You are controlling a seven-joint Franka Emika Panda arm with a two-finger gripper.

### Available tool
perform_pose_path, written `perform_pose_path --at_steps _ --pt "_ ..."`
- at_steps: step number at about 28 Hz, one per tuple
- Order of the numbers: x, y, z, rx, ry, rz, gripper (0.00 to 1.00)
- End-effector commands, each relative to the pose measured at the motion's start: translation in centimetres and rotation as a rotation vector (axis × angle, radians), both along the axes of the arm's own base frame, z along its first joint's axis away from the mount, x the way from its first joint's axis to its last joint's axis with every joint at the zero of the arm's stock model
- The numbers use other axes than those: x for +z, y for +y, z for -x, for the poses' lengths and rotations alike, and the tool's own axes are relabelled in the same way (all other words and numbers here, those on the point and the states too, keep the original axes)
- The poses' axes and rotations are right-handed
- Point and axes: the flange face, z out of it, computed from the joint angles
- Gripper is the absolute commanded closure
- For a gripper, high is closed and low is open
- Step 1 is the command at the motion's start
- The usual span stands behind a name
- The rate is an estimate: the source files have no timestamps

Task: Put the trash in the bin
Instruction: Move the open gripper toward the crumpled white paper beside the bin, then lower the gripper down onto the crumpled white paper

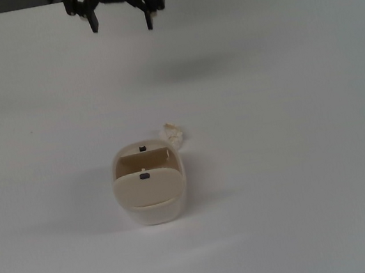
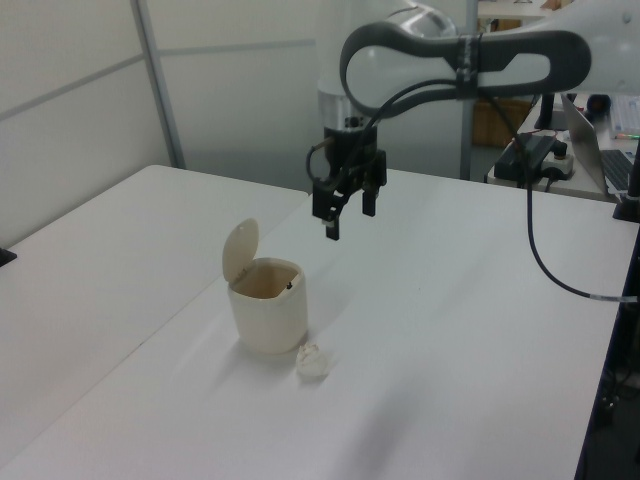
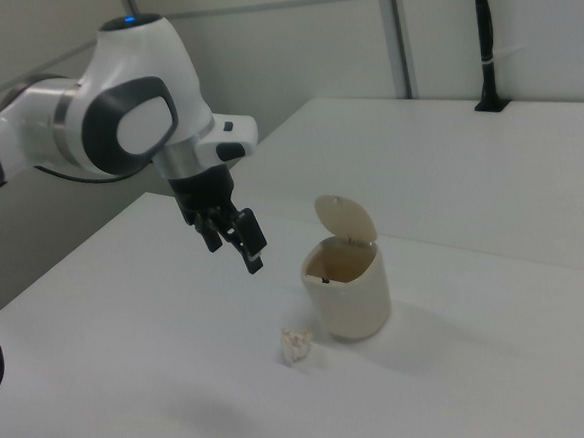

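The bin [image 1: 150, 191] is a small cream tub standing upright on the white table [image 1: 293, 124], its lid [image 2: 240, 250] tipped up and its mouth showing. It also appears as the bin [image 2: 267, 310] and the bin [image 3: 349, 290]. The trash [image 1: 172, 135], a tiny crumpled off-white wad, lies on the table right beside the bin, also seen as the trash [image 2: 312, 361] and the trash [image 3: 298, 345]. My gripper [image 1: 121, 22] hangs open and empty in the air, well above the table and apart from both, near the top view's upper edge; gripper [image 2: 349, 216], gripper [image 3: 234, 251].
A laptop [image 2: 600, 140] and other gear sit past the table at the left view's right edge, and a black cable [image 2: 545, 250] hangs from the arm there. A black post [image 3: 484, 45] stands on a base at the right view's far table edge.
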Motion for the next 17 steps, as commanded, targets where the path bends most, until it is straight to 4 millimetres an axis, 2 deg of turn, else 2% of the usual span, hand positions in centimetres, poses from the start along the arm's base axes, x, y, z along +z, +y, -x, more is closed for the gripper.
perform_pose_path --at_steps 1,4,5,9,10,17 --pt "-3.0 2.1 -1.0 -0.090 -0.043 -0.027 0.00" --pt "-5.1 3.1 -1.0 -0.120 -0.055 -0.033 0.00" --pt "-7.1 4.1 -1.0 -0.122 -0.051 -0.034 0.00" --pt "-10.6 5.5 -1.9 -0.162 -0.054 -0.032 0.00" --pt "-12.5 6.1 -2.7 -0.197 -0.044 -0.027 0.00" --pt "-17.9 6.2 -4.6 -0.302 -0.055 0.052 0.00"
